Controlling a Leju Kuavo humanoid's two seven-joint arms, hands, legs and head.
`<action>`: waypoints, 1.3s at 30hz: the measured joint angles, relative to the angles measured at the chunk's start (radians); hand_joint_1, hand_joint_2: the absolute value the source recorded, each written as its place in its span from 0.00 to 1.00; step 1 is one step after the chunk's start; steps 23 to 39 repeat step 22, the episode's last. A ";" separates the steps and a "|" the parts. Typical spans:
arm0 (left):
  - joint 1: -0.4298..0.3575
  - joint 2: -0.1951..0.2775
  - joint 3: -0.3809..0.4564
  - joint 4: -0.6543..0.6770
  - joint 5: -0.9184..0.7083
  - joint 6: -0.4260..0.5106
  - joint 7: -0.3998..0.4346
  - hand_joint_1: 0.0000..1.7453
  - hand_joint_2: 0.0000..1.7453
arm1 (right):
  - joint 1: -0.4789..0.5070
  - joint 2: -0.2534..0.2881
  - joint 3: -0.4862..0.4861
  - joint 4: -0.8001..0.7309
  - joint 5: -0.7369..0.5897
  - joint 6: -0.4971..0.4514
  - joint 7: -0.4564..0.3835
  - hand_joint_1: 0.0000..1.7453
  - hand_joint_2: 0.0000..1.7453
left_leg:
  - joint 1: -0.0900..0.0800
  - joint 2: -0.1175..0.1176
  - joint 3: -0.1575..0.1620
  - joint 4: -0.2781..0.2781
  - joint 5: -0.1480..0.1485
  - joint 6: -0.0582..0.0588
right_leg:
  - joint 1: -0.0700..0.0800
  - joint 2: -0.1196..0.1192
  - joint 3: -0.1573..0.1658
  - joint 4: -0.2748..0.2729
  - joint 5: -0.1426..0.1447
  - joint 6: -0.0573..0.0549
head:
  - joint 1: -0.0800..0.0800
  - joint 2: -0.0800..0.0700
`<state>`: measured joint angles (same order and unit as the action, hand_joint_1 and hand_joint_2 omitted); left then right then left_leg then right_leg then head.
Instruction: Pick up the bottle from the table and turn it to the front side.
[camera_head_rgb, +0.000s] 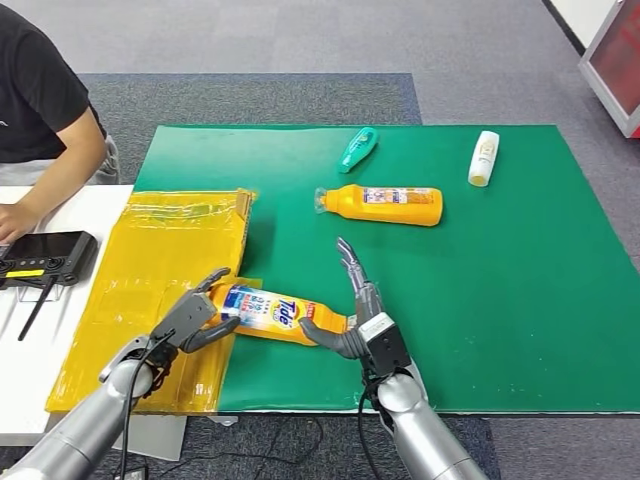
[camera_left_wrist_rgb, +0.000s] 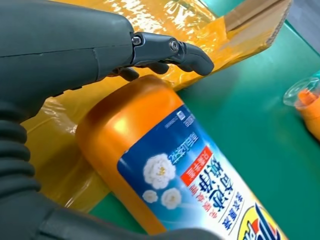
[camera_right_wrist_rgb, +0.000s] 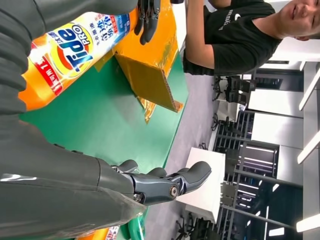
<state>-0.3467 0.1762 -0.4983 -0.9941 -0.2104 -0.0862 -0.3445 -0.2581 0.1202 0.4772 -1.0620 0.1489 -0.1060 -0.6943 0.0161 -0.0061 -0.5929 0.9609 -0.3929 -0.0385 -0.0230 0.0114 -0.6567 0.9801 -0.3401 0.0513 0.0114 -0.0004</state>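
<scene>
An orange Tide bottle (camera_head_rgb: 275, 313) (camera_left_wrist_rgb: 181, 170) (camera_right_wrist_rgb: 71, 45) lies on its side on the green mat (camera_head_rgb: 490, 300) near the front edge, blue label facing up. Its base points to my left and rests by the edge of the yellow cardboard. My left hand (camera_head_rgb: 192, 315) (camera_left_wrist_rgb: 75, 50) brackets the base: fingers spread above it with a gap, thumb along its near side. My right hand (camera_head_rgb: 358, 310) (camera_right_wrist_rgb: 94, 190) is at the neck end, its thumb reaching over the body and its fingers stretched out away from the bottle.
A second orange bottle (camera_head_rgb: 389, 205) lies mid-mat, with a green bottle (camera_head_rgb: 358, 149) and a white bottle (camera_head_rgb: 484, 158) farther back. Flattened yellow-taped cardboard (camera_head_rgb: 166, 270) covers the mat's left side. A person (camera_head_rgb: 45, 110) sits at the white table with a black controller (camera_head_rgb: 45, 257).
</scene>
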 joint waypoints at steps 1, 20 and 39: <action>0.002 0.000 0.000 0.000 0.000 0.000 -0.001 0.00 0.00 | 0.000 0.000 0.000 0.000 0.001 0.000 0.000 0.00 1.00 | 0.000 0.000 0.000 0.000 0.000 0.000 | 0.000 0.000 0.000 0.000 0.000 0.000 | 0.000 0.000; 0.132 0.017 0.062 -0.206 -0.024 0.148 -0.063 0.00 0.00 | 0.017 0.000 -0.002 0.005 0.042 -0.022 0.000 0.00 1.00 | 0.000 0.000 -0.001 0.000 -0.001 0.000 | 0.000 0.000 -0.001 0.000 0.000 0.000 | 0.000 0.000; 0.155 0.014 0.076 -0.256 -0.027 0.189 -0.091 0.00 0.00 | 0.017 0.000 -0.002 0.008 0.047 -0.025 0.000 0.00 1.00 | 0.000 0.000 -0.001 0.000 -0.001 0.000 | 0.000 0.000 -0.002 0.000 0.000 0.000 | 0.000 0.000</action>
